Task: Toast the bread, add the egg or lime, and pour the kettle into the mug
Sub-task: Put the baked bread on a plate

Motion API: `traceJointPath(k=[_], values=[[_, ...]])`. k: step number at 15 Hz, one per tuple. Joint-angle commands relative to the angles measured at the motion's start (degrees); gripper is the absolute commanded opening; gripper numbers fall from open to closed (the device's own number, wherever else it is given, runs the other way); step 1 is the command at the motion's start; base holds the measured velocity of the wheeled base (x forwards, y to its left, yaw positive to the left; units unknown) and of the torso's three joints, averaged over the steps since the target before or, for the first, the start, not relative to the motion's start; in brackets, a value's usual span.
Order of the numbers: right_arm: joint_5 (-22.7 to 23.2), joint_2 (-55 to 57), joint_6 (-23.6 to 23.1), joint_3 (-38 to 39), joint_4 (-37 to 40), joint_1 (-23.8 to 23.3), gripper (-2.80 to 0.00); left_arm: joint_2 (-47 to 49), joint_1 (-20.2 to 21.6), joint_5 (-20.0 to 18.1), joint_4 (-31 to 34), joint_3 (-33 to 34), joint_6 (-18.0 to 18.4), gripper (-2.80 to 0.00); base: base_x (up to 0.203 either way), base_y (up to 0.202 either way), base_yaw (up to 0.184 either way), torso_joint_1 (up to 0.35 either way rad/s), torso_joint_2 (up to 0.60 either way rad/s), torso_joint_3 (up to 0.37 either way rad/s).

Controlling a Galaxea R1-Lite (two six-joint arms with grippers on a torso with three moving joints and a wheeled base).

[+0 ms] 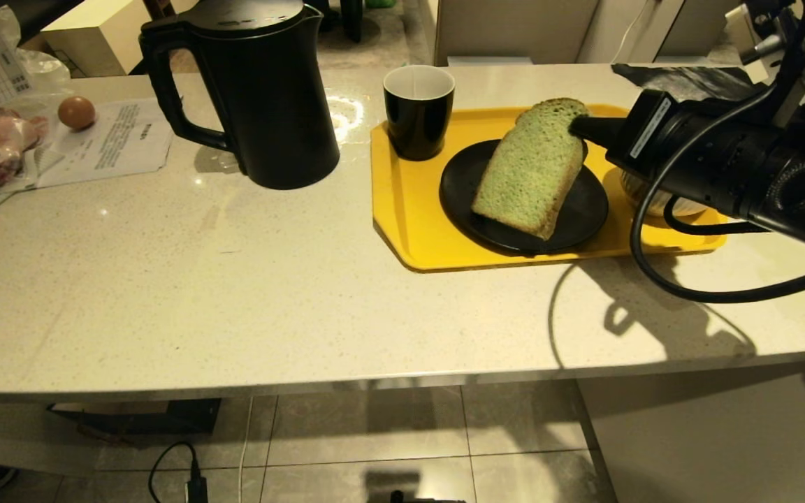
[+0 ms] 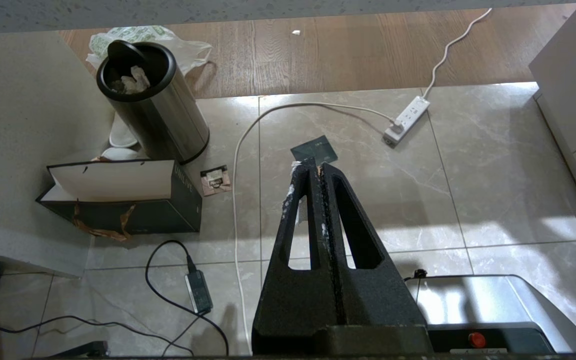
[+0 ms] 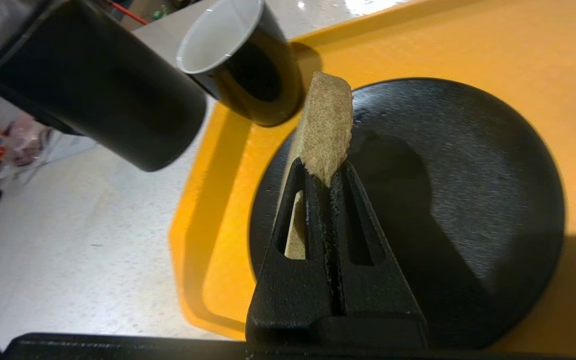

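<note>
Speckled counter, bread pinched by its top edge over the plate

Pale stone fills the head view, with the kettle [image 1: 263, 91] standing to the left of a yellow tray [image 1: 402, 209] that groups the mug [image 1: 418, 108] and a black plate [image 1: 584, 209]; the bread [image 1: 532, 168] leans tilted, its lower edge on the plate, because the right gripper [image 1: 577, 127] has its jaws pinching the rounded crust end. A brown egg [image 1: 76, 112] sits far left on papers. From the left wrist view, the left gripper [image 2: 313, 167] hangs parked just past the counter edge over floor tiles, jaws pressed together on nothing. From the right wrist view, the fingers [image 3: 340, 200] clamp the slice's crust [image 3: 325, 130] edge-on above the plate [image 3: 493, 200], likely setting it down there, about to let go.
</note>
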Motion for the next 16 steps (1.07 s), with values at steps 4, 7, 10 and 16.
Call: traceJointPath(k=[4, 7, 10, 16], values=[[0.38, 1.29, 1.89, 1.65, -1.49, -1.01, 0.0, 0.05, 0.02, 0.01, -0.04, 0.01, 0.02, -2.8, 0.0, 0.0, 0.0, 0.0, 0.0, 0.0], [0.38, 1.65, 2.13, 1.44, -1.49, -0.92, 0.0, 0.05, 0.02, 0.01, -0.04, 0.01, -0.02, -2.8, 0.0, 0.0, 0.0, 0.0, 0.0, 0.0], [0.38, 1.82, 1.96, 1.38, -1.49, -0.92, 0.0, 0.05, 0.02, 0.01, -0.04, 0.01, 0.05, -2.8, 0.0, 0.0, 0.0, 0.0, 0.0, 0.0], [0.0, 0.92, -4.24, 1.36, -1.26, 1.07, 0.0, 0.05, 0.02, 0.01, -0.04, 0.01, 0.07, -2.8, 0.0, 0.0, 0.0, 0.0, 0.0, 0.0]])
